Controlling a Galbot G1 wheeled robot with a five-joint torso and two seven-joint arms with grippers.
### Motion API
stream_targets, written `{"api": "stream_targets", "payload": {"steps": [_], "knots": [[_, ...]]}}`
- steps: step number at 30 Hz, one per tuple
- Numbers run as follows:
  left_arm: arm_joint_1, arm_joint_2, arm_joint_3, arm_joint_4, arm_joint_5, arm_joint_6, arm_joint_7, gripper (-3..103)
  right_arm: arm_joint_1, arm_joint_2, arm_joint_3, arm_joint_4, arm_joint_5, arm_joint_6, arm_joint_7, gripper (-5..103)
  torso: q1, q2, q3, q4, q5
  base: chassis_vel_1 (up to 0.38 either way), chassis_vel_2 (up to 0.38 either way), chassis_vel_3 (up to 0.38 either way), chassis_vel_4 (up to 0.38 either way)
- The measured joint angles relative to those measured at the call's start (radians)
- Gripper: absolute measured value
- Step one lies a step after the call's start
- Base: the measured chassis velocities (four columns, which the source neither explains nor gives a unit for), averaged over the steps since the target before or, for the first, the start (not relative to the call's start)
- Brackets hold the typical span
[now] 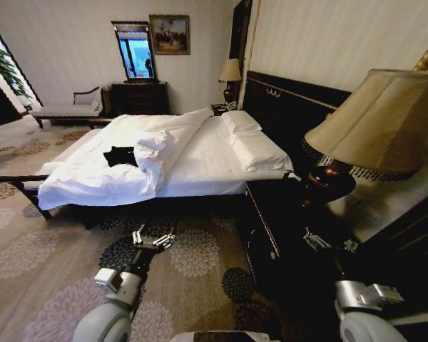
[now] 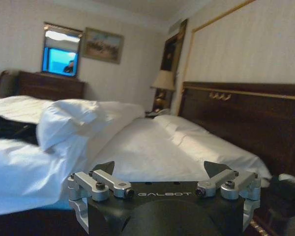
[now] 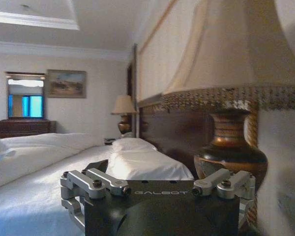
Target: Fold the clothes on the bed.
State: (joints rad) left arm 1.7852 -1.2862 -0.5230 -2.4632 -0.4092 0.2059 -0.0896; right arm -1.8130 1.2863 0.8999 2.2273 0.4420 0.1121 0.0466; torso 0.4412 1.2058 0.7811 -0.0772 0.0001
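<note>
One black T-shirt (image 1: 120, 156) lies crumpled left of centre on the bed (image 1: 207, 167); my left gripper (image 1: 153, 239) and right gripper (image 1: 329, 244) hang below, jaws wide. My right wrist view catches the lamp (image 3: 231, 142).

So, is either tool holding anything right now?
No. Left tool and right tool are open and empty; the T-shirt lies on the bed.

T-shirt (image 1: 120, 156) on bed (image 1: 200, 167) | lamp (image 1: 357, 135) right of bed

Glossy dark wooden headboard (image 1: 292, 107)
</note>
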Motion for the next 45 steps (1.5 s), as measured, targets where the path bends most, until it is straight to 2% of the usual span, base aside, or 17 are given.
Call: {"api": "stream_targets", "payload": {"steps": [3,6,9,10,12,14,16,20,21,23,25,30,32,34,37,40,45], "knots": [[0.007,-0.025,0.009,0.027,0.068,0.009,-0.022,100,0.035,-0.069,-0.017,-0.087,0.030,0.074,-0.086,100,0.000,0.000,0.000,0.0002,0.0002,0.000,0.000,0.000,0.000],[0.003,-0.038,0.021,0.048,0.093,0.003,-0.024,100,0.051,-0.117,-0.041,-0.121,0.083,0.103,-0.112,100,0.000,0.000,0.000,0.0003,0.0001,0.000,0.000,0.000,0.000],[-0.004,-0.057,0.042,0.048,0.012,-0.005,-0.020,100,0.071,-0.164,-0.077,-0.119,0.240,0.116,-0.117,100,0.000,0.000,0.000,0.0001,0.0000,0.000,0.000,0.000,0.000],[-0.004,-0.057,0.042,0.048,0.012,-0.005,-0.020,100,0.071,-0.164,-0.077,-0.119,0.240,0.116,-0.117,100,0.000,0.000,0.000,0.0001,0.0000,0.000,0.000,0.000,0.000],[-0.022,-0.066,0.047,0.029,-0.080,-0.003,-0.019,100,0.100,-0.196,-0.105,-0.106,0.403,0.113,-0.074,100,0.000,0.000,0.000,0.0003,-0.0002,0.000,0.000,0.000,0.000],[-0.038,-0.069,0.039,0.025,-0.106,-0.002,-0.019,100,0.121,-0.211,-0.111,-0.105,0.436,0.105,-0.047,100,0.000,0.000,0.000,0.0004,0.0000,0.000,0.000,0.000,0.000],[-0.042,-0.070,0.035,0.024,-0.107,-0.002,-0.019,100,0.122,-0.210,-0.107,-0.098,0.419,0.095,-0.038,100,0.000,0.000,0.000,0.0003,0.0000,0.000,0.000,0.000,0.000],[-0.046,-0.070,0.021,0.032,-0.034,0.001,-0.011,100,0.076,-0.167,-0.055,-0.011,0.156,0.034,-0.012,100,0.000,0.000,0.000,0.0001,-0.0004,0.000,0.000,0.000,0.000],[-0.046,-0.070,0.021,0.032,-0.034,0.001,-0.011,100,0.076,-0.167,-0.055,-0.011,0.156,0.034,-0.012,100,0.000,0.000,0.000,0.0001,-0.0004,0.000,0.000,0.000,0.000],[-0.052,-0.073,0.019,0.059,0.090,-0.003,-0.006,100,0.041,-0.131,-0.039,0.006,0.052,0.035,-0.029,100,0.000,0.000,0.000,0.0001,-0.0005,0.000,0.000,0.000,0.000],[-0.053,-0.080,0.019,0.078,0.171,-0.009,-0.004,100,0.015,-0.088,-0.036,0.024,0.004,0.024,-0.022,100,0.000,0.000,0.000,-0.0001,-0.0001,0.000,0.000,0.000,0.000],[-0.030,-0.089,0.026,0.081,0.189,-0.014,0.000,100,-0.018,-0.049,-0.057,0.046,0.014,0.018,-0.040,100,0.000,0.000,0.000,0.0000,-0.0003,0.000,0.000,0.000,0.000],[-0.011,-0.091,0.034,0.071,0.164,-0.021,0.010,100,-0.024,-0.037,-0.064,0.043,0.011,0.039,-0.091,100,0.000,0.000,0.000,0.0001,-0.0003,0.000,0.000,0.000,0.000],[0.002,-0.094,0.043,0.051,0.095,-0.027,0.023,100,-0.024,-0.033,-0.067,0.030,0.004,0.068,-0.148,100,0.000,0.000,0.000,0.0003,-0.0001,0.000,0.000,0.000,0.000],[0.000,-0.098,0.042,0.042,0.055,-0.028,0.026,100,-0.022,-0.034,-0.067,0.021,0.002,0.075,-0.172,100,0.000,0.000,0.000,0.0002,-0.0001,0.000,0.000,0.000,0.000],[-0.005,-0.101,0.036,0.045,0.062,-0.030,0.026,100,-0.016,-0.037,-0.065,0.011,0.000,0.078,-0.177,100,0.000,0.000,0.000,0.0001,-0.0001,0.000,0.000,0.000,0.000],[-0.008,-0.119,0.018,0.075,0.157,-0.030,0.014,100,0.008,-0.028,-0.061,-0.002,0.010,0.075,-0.169,100,0.000,0.000,0.000,0.0002,-0.0002,0.000,0.000,0.000,0.000]]}}
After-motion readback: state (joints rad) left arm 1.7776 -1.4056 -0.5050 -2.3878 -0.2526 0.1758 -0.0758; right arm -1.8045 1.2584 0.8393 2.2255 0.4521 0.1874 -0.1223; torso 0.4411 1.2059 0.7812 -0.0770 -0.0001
